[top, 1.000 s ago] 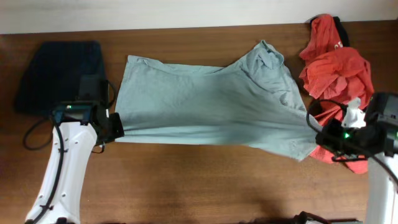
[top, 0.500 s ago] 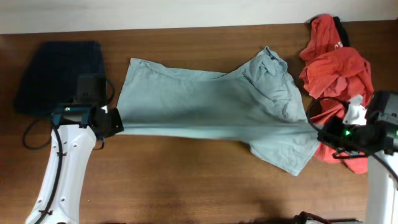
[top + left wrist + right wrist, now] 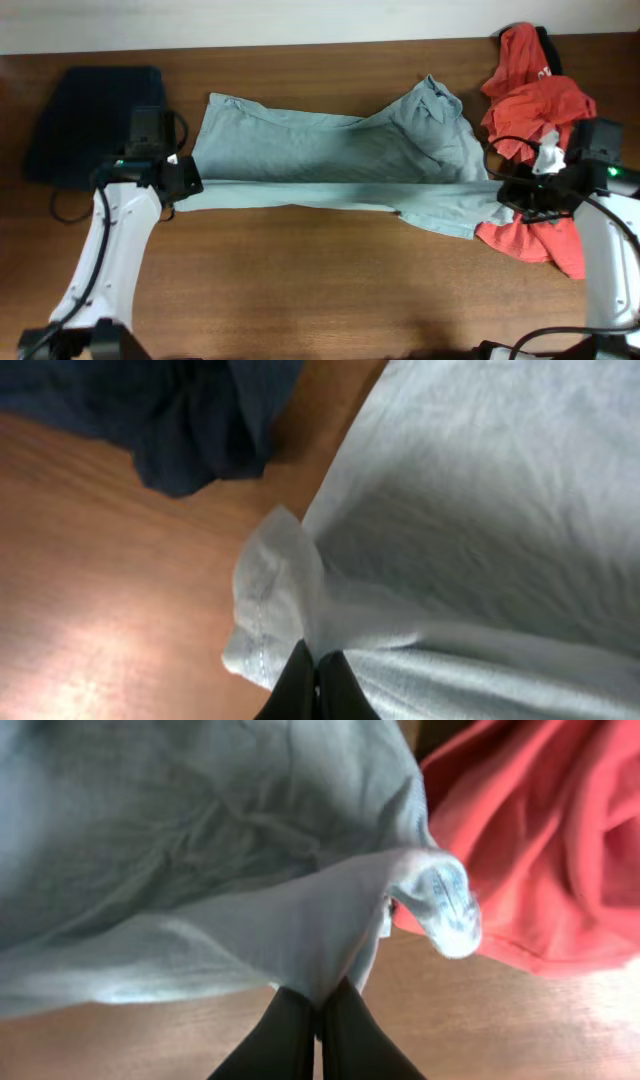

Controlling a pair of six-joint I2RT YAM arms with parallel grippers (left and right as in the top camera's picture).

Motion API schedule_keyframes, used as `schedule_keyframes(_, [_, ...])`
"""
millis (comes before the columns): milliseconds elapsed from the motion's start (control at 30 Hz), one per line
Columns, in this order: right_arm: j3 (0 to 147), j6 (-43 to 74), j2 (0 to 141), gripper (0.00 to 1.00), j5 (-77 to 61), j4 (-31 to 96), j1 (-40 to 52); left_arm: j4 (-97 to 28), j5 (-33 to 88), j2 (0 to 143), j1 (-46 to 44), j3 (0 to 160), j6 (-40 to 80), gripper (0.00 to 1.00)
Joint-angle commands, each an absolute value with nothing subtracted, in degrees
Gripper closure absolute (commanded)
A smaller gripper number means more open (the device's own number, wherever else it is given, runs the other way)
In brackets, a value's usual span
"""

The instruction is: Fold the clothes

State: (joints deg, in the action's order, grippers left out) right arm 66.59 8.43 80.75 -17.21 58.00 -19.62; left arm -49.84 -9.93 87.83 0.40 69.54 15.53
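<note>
While the T-shirt point(image 3: 330, 160) lies stretched across the bench point(image 3: 300, 290), its near edge pinched at the ends by the tightly closed left pincer point(image 3: 186, 186) and right pincer point(image 3: 511, 194), the first lengthwise fold seems in hand, so next both should carry that edge evenly toward the far side.

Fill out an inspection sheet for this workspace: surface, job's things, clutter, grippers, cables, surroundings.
Surface: wooden table, brown, bare in front.
Job's things: pale blue-grey T-shirt stretched across the middle, near edge pulled taut; orange-red shirt crumpled at the right; dark navy garment lying flat at the left.
Clutter: nothing seen.
Grippers: left gripper shut on the T-shirt's left end; right gripper shut on its right end.
Cables: black cable looped beside the left arm; another arcs over the orange-red shirt.
Surroundings: pale wall behind the table.
</note>
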Motion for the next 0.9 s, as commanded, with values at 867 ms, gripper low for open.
schedule_keyframes(867, [72.12, 8.78, 67.92, 0.96, -15.81, 77.32, -18.37, -63.55, -8.27, 75.59, 0.54, 69.56, 16.08, 0.99])
